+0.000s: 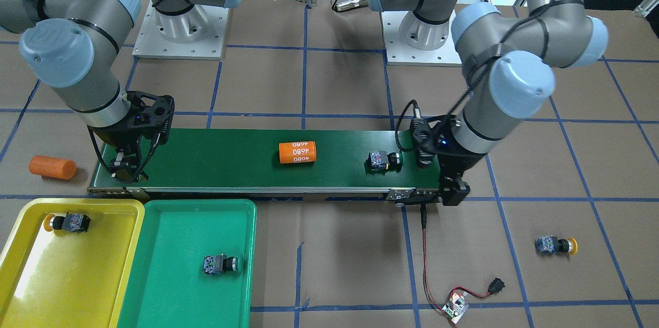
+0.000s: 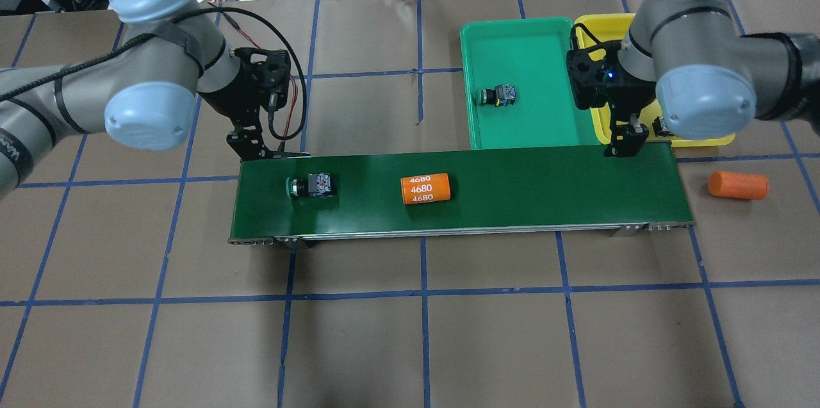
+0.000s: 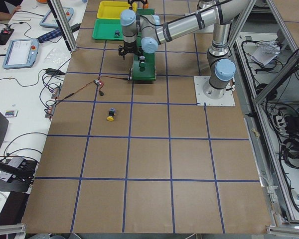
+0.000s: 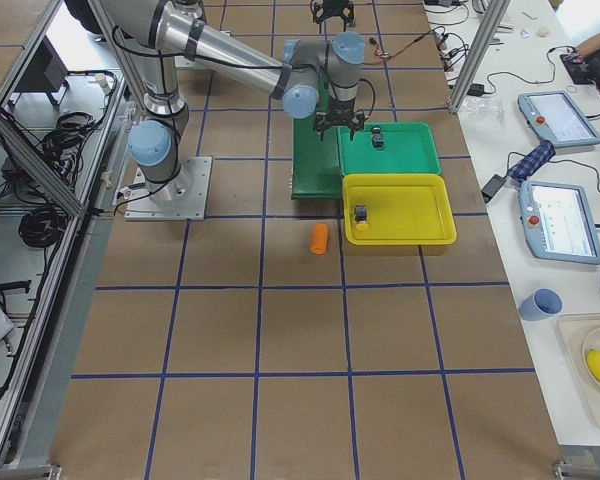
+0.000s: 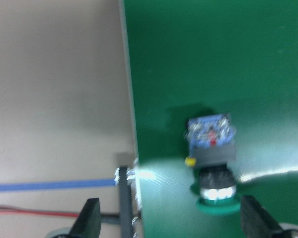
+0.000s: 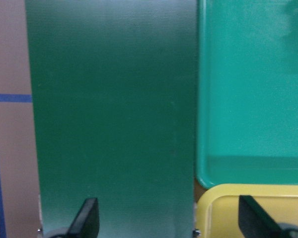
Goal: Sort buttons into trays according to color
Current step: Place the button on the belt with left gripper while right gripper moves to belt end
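Overhead exterior shows a green button (image 2: 312, 186) on its side on the belt (image 2: 512, 184), off-centre beneath the left end effector (image 5: 170, 206), spread wide like the empty right end effector (image 6: 166, 206); descending now could strike the belt's edge or roll the button away.

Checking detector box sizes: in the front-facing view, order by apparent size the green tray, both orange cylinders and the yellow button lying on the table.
1. green tray, by far the largest
2. orange cylinder on the table, then orange cylinder on the belt
3. yellow button on the table, smallest
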`<state>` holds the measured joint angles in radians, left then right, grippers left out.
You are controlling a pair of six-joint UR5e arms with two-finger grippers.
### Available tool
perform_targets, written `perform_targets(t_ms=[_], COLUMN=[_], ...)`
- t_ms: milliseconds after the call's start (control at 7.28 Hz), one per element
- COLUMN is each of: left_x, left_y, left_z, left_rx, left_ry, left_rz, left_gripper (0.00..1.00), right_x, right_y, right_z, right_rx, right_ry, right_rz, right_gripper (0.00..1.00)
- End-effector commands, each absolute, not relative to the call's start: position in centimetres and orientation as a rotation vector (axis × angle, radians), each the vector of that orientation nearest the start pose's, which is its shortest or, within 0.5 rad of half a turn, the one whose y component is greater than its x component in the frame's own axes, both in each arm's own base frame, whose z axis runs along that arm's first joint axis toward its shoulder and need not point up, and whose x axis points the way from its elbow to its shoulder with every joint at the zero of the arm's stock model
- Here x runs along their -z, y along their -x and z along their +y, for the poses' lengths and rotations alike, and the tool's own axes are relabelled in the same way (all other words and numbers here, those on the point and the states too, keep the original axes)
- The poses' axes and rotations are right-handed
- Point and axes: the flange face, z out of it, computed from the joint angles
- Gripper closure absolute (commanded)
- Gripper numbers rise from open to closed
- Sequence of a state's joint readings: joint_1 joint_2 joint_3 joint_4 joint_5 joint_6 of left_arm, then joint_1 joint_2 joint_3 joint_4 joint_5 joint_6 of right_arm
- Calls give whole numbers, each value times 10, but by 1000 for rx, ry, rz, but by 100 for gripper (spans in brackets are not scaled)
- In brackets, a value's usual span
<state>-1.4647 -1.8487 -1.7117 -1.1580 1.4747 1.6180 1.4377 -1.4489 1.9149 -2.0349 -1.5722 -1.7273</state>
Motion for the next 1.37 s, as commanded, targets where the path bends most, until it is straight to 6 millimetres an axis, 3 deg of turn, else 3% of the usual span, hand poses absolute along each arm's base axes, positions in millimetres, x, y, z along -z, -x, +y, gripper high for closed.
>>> perform_targets(t_ms=[0, 275, 549, 687, 824, 1098, 1236], left_x=[-309, -267, -238, -209, -193, -174, -173], left_y=[-10, -115, -182, -193, -195, -193, -193], left_z=[-654, -693, -715, -718, -719, -715, -712], left_rx=[57, 43, 5, -51, -64, -81, -95], left_ry=[-2163, -2109, -2148, -2184, -2195, -2294, -2311], left_rz=[2411, 2493, 2435, 2437, 2452, 2408, 2402], left_gripper=[0, 0, 0, 0, 0, 0, 0], right_x=[-282, -269, -270, -269, -268, -268, -269], right_y=[-53, -56, -57, -58, -58, -58, -58], right_z=[-462, -452, -454, -454, -454, -454, -454], right_rx=[9, 14, 36, 41, 40, 39, 43], right_ry=[2226, 2228, 2238, 2235, 2234, 2238, 2238], right_rz=[2222, 2214, 2214, 2208, 2207, 2207, 2207], right_gripper=[0, 0, 0, 0, 0, 0, 0])
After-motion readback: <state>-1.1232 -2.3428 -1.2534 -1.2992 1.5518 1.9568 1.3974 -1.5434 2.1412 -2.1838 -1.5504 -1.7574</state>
